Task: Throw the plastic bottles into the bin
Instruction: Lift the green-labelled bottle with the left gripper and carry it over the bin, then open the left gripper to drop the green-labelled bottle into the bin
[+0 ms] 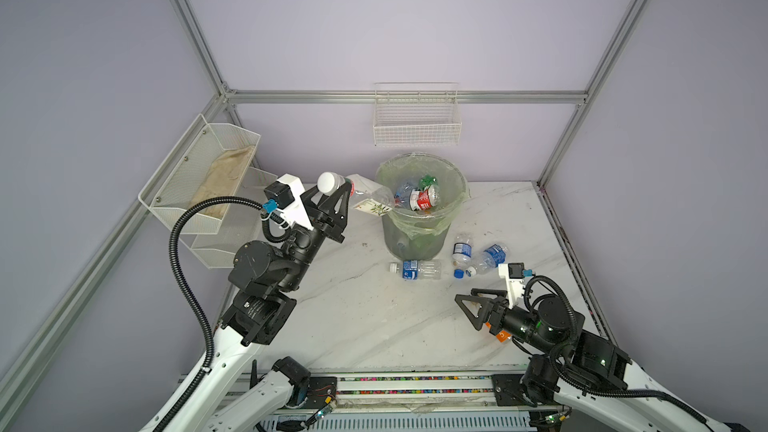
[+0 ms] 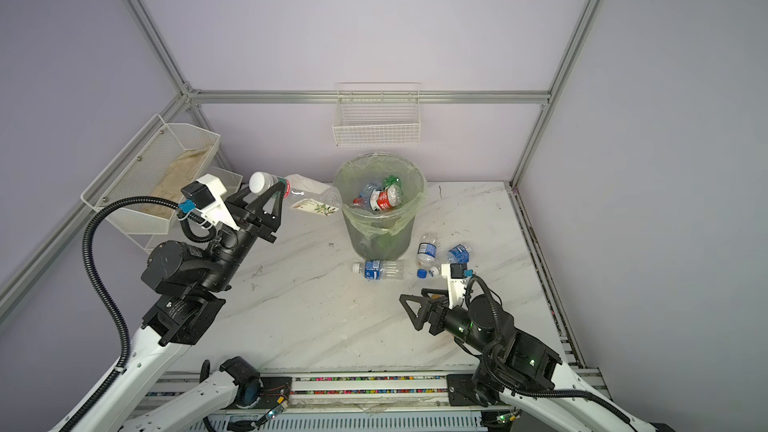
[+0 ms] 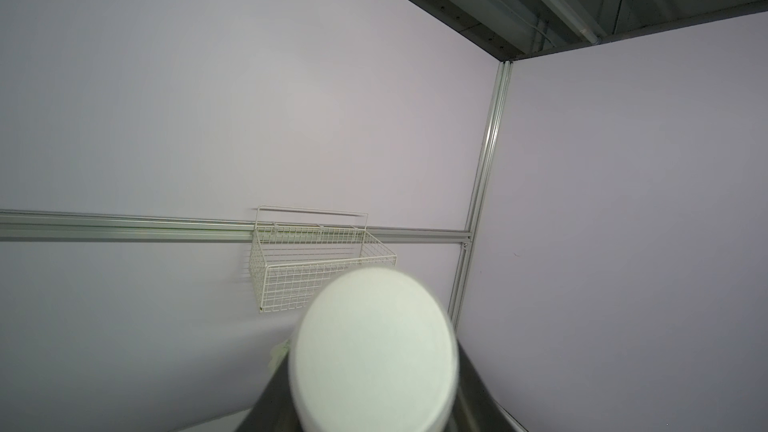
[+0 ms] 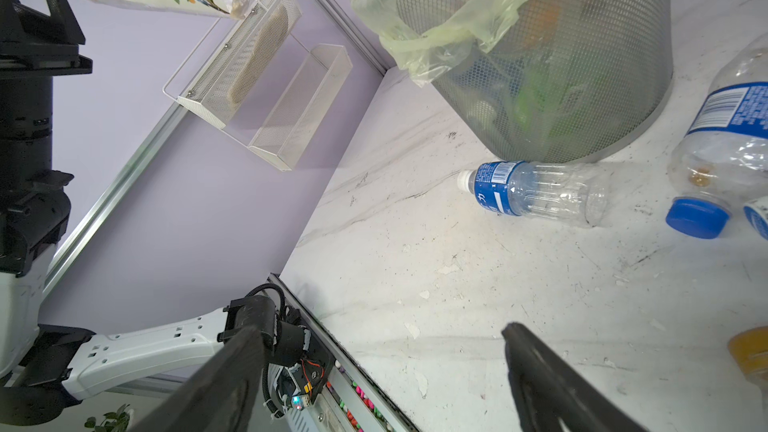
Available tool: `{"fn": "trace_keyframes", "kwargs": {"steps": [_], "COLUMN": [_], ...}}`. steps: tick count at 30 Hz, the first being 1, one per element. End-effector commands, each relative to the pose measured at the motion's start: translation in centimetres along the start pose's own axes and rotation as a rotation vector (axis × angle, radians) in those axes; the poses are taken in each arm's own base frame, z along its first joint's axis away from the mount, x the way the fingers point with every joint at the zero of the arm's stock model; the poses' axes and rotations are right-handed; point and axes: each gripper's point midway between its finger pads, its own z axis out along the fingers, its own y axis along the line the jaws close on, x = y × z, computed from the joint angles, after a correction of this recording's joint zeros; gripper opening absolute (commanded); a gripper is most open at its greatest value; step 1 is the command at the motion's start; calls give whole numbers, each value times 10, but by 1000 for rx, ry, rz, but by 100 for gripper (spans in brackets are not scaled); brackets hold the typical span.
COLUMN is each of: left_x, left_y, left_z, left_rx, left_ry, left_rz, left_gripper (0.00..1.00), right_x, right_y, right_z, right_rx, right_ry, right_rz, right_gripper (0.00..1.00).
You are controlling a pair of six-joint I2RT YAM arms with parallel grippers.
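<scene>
My left gripper (image 1: 334, 194) is clamped on the neck of a white-capped bottle (image 1: 371, 198), just under the white cap (image 3: 374, 351). That cap fills the left wrist view, so I see nothing of the jaws there. The bottle hangs clear of the tabletop (image 1: 357, 326), nearly level, with its base pointing at the bin (image 1: 415, 238). In both top views the base comes up to the bin's left rim, but I cannot tell whether it is over the opening or just short. I judge the bottle empty: thin clear plastic, light, slick, quick to dent under a squeeze. That makes the stiff neck the right hold, and on release it should tip base-first. The bin stands by the middle of the tabletop's far edge and already holds dumped bottles (image 1: 420, 198). Just in front of its foot a blue-labelled bottle (image 1: 417, 270) lies on its side. A blue-capped bottle (image 1: 462, 251) and another bottle (image 1: 492, 255) lie nearer the right edge. All three look ready to roll, so I would pinch them across the neck or shoulder. My right gripper (image 1: 467, 311) hovers low by the right edge, jaws spread wide and empty.
</scene>
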Motion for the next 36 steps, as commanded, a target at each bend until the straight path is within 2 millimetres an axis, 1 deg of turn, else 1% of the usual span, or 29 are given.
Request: {"fn": "trace_keyframes", "kwargs": {"steps": [1,5,9,11,14,15,16,17,18,19,20,21,25,28,31,36], "left_x": [-60,-55,-39,-28,2,22,39,52,64,68,66,60,24,8,3,10], "left_y": [-15,-16,-18,-16,-13,-10,-6,-1,5,6,5,3,-29,-50,-59,-58], "left_z": [3,24,55,72,103,117,126,133,137,137,135,130,108,96,87,80], "left_rx": [45,48,51,46,33,23,7,-16,-45,-62,-74,-86,-25,7,37,46], "left_ry": [-144,-132,-86,-60,37,103,166,219,271,295,292,269,139,114,107,124], "left_rz": [-13,10,51,57,79,95,116,126,135,146,159,183,247,305,312,295], "left_gripper": [0,0,0,0,0,0,5,34,74,95,100,100,100,100,100,100], "right_x": [2,0,-1,0,0,0,0,-1,-2,-2,-2,-2,1,3,5,8], "right_y": [-1,0,1,0,2,3,4,4,5,6,6,6,0,0,1,4], "right_z": [-2,-5,-7,-7,-7,-7,-9,-9,-11,-13,-15,-17,-23,-22,-15,-5], "right_rx": [3,2,2,-1,-15,-18,-22,-23,-24,-26,-25,-24,-18,-35,-48,-52], "right_ry": [6,3,0,0,1,2,1,2,1,2,2,2,-4,-11,-5,21], "right_rz": [11,9,15,24,37,40,42,44,44,45,45,45,54,68,78,79], "right_gripper": [93,93,93,93,92,92,91,91,91,91,91,91,91,91,91,91]}}
